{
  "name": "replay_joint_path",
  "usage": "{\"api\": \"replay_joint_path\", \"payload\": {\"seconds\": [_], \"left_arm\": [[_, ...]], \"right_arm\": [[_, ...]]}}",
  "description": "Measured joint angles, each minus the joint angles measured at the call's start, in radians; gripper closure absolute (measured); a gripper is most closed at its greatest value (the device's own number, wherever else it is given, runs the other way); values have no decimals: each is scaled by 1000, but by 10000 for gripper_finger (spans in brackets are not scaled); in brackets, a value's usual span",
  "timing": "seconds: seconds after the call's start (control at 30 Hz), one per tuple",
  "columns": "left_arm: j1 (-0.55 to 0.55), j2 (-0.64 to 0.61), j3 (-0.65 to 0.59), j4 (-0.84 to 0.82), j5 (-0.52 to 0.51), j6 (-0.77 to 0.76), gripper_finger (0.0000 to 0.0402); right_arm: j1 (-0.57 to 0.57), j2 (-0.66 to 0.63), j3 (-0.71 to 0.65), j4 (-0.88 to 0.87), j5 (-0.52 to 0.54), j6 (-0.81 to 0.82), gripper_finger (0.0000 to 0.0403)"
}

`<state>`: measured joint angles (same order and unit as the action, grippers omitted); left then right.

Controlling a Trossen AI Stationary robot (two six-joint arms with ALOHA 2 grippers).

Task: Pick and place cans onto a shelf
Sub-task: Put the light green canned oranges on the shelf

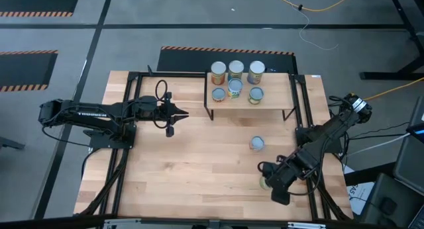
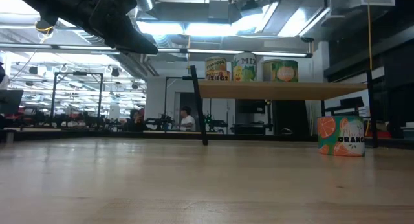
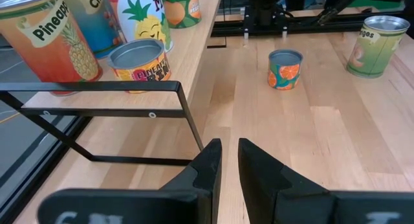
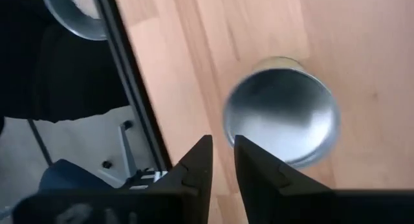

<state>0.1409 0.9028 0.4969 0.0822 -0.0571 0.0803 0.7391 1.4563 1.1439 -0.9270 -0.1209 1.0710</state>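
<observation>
The shelf (image 1: 252, 100) stands at the table's far middle with several cans on its wood board (image 3: 187, 56), among them a small pineapple can (image 3: 139, 59). An orange-labelled can (image 1: 256, 143) stands alone on the table and also shows in the low view (image 2: 341, 135). A pale green can (image 1: 264, 183) stands near the right front. My right gripper (image 4: 222, 160) hovers slightly open beside and above this can's silvery top (image 4: 281, 120). My left gripper (image 3: 229, 160) is slightly open and empty, raised off the shelf's left end.
Black metal frames (image 1: 122, 143) run along both sides of the table. One frame bar (image 4: 129, 88) passes close by my right gripper. Bare wood lies between the shelf and the near edge.
</observation>
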Motion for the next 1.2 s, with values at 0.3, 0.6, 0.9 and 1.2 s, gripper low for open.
{"api": "replay_joint_path", "payload": {"seconds": [0.3, 0.6, 0.9, 1.2], "left_arm": [[0, 0, 0, 0, 0, -1, 357], [0, 0, 0, 0, 0, -1, 357], [0, 0, 0, 0, 0, 0, 357], [0, 0, 0, 0, 0, 0, 357]], "right_arm": [[22, 64, 0, 47, -12, -35, 334], [29, 111, 3, 52, -11, -59, 334], [29, 112, 2, 48, -8, -59, 334], [25, 107, 0, 45, -37, -62, 334]]}}
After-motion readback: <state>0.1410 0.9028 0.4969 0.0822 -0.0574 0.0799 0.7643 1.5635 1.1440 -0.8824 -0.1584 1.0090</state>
